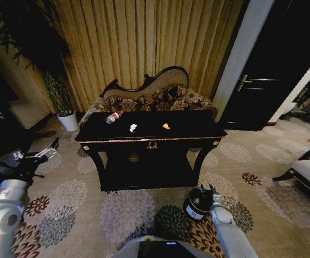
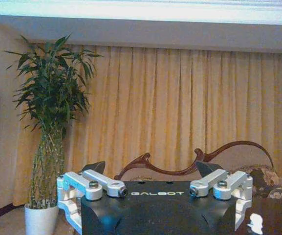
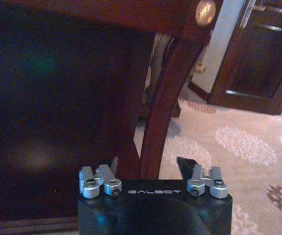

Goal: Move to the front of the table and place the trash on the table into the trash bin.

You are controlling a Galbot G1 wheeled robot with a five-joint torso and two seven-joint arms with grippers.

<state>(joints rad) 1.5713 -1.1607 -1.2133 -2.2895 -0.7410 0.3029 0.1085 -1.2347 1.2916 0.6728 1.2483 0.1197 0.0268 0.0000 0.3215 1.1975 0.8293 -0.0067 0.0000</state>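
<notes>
1. The table [image 1: 150, 141], black and glossy with a gold edge, stands square ahead in the head view, in front of a patterned sofa [image 1: 155, 97] and tall gold curtains [image 1: 144, 37].
2. Three bits of trash lie on its top, well apart from each other: a clear bottle [image 1: 113, 116] with a red cap lying on its side toward the left rear corner, a white crumpled scrap [image 1: 133, 128] near the middle, and a small orange piece [image 1: 166, 126] to the right of that.
3. The trash bin [image 1: 197, 203] sits on the flowered carpet [image 1: 79, 209] in front of the table's right front leg, close beside the right arm.
4. The left gripper [image 1: 51, 148] is held out over the carpet to the left of the table, at about tabletop height; its jaws are spread wide with nothing between them (the left wrist view looks across at a potted plant [image 2: 50, 122] and the curtains).
5. The right gripper [image 3: 154, 164] is low, near the table's right front leg [image 3: 165, 98]; its jaws are parted and empty. In the head view its tips seem to sit just past the bin, though the dim light makes that hard to confirm.
</notes>
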